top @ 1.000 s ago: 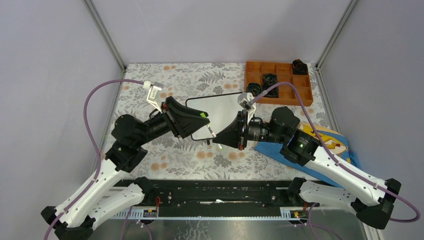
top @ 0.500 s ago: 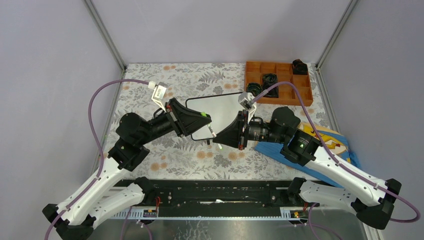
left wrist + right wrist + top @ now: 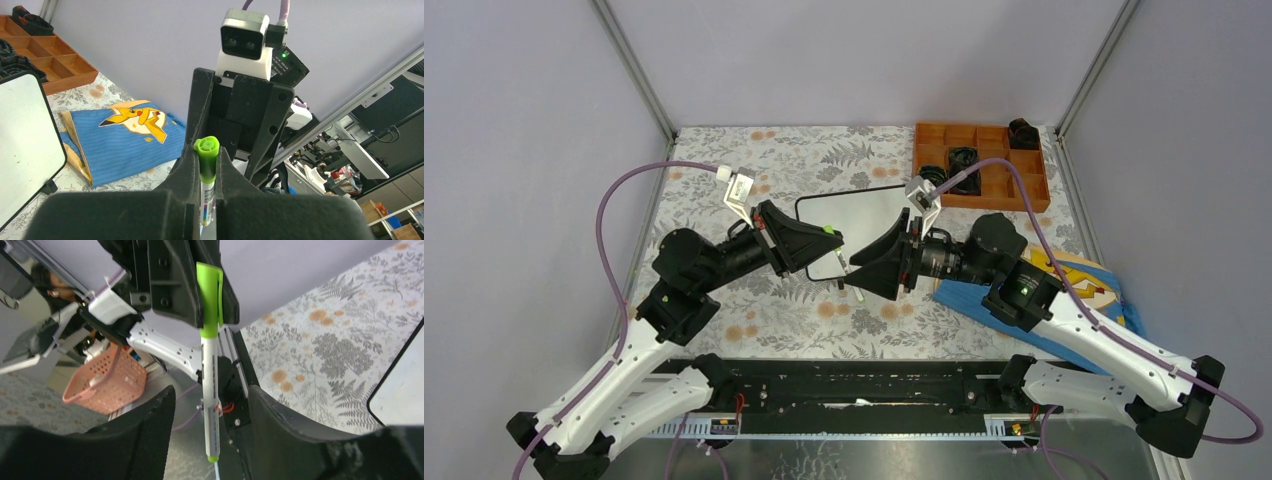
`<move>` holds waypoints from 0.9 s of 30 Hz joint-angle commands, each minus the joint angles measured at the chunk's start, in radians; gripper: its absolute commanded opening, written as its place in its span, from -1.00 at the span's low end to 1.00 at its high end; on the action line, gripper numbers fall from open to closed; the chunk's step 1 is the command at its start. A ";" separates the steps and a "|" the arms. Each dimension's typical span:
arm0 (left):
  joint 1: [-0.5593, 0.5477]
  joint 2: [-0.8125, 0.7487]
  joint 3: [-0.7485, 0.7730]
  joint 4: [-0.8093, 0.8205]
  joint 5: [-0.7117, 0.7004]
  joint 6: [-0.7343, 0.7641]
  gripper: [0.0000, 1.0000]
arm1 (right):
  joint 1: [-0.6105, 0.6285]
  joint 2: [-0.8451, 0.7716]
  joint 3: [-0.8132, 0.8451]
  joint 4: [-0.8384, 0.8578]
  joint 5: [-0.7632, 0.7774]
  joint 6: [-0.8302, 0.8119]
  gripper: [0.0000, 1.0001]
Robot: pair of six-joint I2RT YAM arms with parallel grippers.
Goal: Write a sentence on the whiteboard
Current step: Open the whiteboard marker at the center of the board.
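We hold the left gripper (image 3: 206,167) just in front of the whiteboard's (image 3: 861,212) near edge. Its jaws are clamped on the green-capped marker (image 3: 210,375) up by the cap (image 3: 209,295), so the white barrel (image 3: 210,390) sticks out free. The whiteboard rests on the floral tabletop (image 3: 754,160) directly behind the marker. What we see of its face carries no writing, so the sentence is not yet begun.

Right of the marker, also at the whiteboard's near edge, the right gripper (image 3: 210,390) faces it with jaws spread wide. Its fingers (image 3: 145,440) flank the barrel without touching it.

We judge the step to be uncapping. To do it well, we centre the barrel between the fingers and close on it well clear of the cap. Then we pull straight along the marker's axis so it does not twist loose.
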 commanded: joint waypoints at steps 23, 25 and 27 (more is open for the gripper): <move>-0.002 -0.075 -0.010 -0.024 -0.080 0.015 -1.00 | 0.002 0.060 -0.028 0.221 0.018 0.152 -1.00; -0.002 -0.090 0.004 -0.048 -0.137 0.027 -1.00 | 0.002 0.034 -0.050 0.200 0.030 0.134 -1.00; -0.001 -0.101 0.026 -0.081 -0.182 0.041 -1.00 | 0.002 0.013 -0.069 0.176 0.046 0.120 -1.00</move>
